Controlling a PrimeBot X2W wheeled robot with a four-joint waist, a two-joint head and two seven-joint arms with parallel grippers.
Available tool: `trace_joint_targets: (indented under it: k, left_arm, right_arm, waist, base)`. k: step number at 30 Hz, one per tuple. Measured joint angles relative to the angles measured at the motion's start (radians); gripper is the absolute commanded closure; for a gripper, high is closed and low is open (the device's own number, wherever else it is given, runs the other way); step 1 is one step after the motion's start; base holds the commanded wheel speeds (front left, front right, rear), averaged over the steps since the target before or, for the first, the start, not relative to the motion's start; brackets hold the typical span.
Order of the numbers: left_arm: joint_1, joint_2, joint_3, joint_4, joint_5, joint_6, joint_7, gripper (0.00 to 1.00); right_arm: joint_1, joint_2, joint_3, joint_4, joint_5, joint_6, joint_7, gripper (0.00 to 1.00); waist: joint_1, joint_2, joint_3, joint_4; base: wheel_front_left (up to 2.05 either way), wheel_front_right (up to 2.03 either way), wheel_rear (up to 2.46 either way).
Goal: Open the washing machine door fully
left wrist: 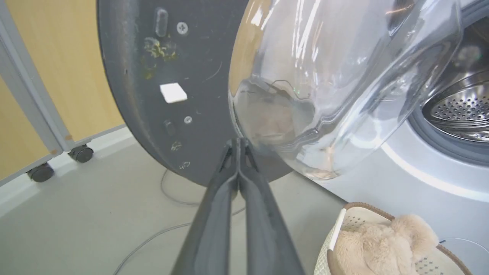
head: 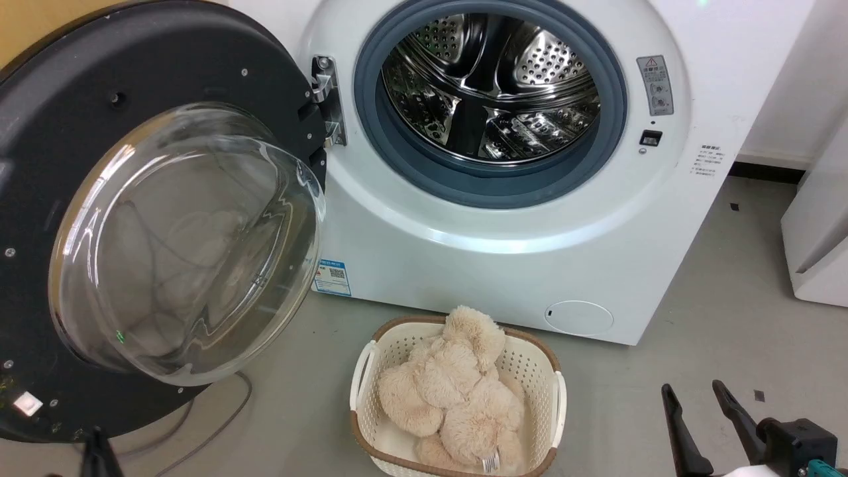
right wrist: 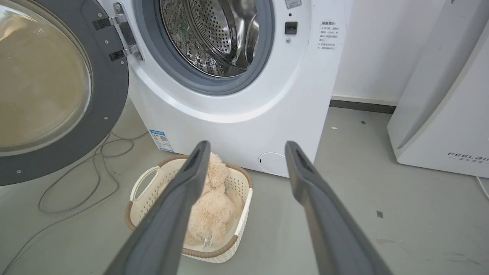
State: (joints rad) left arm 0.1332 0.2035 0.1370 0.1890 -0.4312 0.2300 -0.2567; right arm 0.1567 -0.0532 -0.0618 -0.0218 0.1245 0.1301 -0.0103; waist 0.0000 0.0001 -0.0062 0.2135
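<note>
A grey floor (head: pixel 662 371) and a pale wall (head: pixel 782 79) make the room, and the washing machine (head: pixel 503 265) stands against this wall. The washing machine door (head: pixel 40 199) is swung wide on its hinge (head: pixel 328 99), with its inner side directly ahead of the left gripper (left wrist: pixel 237 143). I judge the door heavy and stiff, turning only around the hinge. Its glass bowl (head: pixel 185 238) looks smooth, slippery and breakable, so the matte ring near the free edge is the better place to push. The left gripper is closed and holds nothing; its tips stand at the ring beside the bowl, touching or not I cannot tell. The right gripper (right wrist: pixel 247 147) is wide open and empty, pointing toward the washing machine's lower front, well apart from the door
</note>
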Motion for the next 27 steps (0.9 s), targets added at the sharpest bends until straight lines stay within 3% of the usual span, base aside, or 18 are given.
trace_joint_targets:
  k: [1, 2, 11, 27]
  left_arm:
    - [0.020, -0.014, -0.005, -0.024, 0.009, 0.006, 0.000, 0.03]
    - [0.037, -0.027, -0.010, -0.049, 0.018, 0.006, 0.000, 0.00]
    - [0.098, -0.067, -0.076, -0.211, 0.108, 0.011, 0.000, 0.00]
    - [-0.004, -0.019, -0.257, -0.262, 0.215, -0.067, 0.110, 0.00]
  right_arm:
    - [0.000, 0.000, 0.001, 0.000, 0.000, 0.000, 0.000, 0.00]
    - [0.000, 0.000, 0.002, 0.000, 0.000, 0.000, 0.000, 0.00]
    - [-0.001, 0.000, 0.009, -0.003, -0.002, 0.000, 0.000, 0.00]
    - [-0.003, 0.000, 0.007, -0.031, -0.027, 0.000, 0.001, 0.00]
  waist:
    - [0.0000, 0.0000, -0.001, 0.000]
    - [0.0000, 0.0000, -0.002, 0.000]
    - [0.0000, 0.0000, -0.005, -0.010]
    - [0.0000, 0.0000, 0.001, -0.126]
  base:
    - [0.00, 0.00, 0.00]
    - [0.00, 0.00, 0.00]
    - [0.00, 0.00, 0.00]
    - [0.00, 0.00, 0.00]
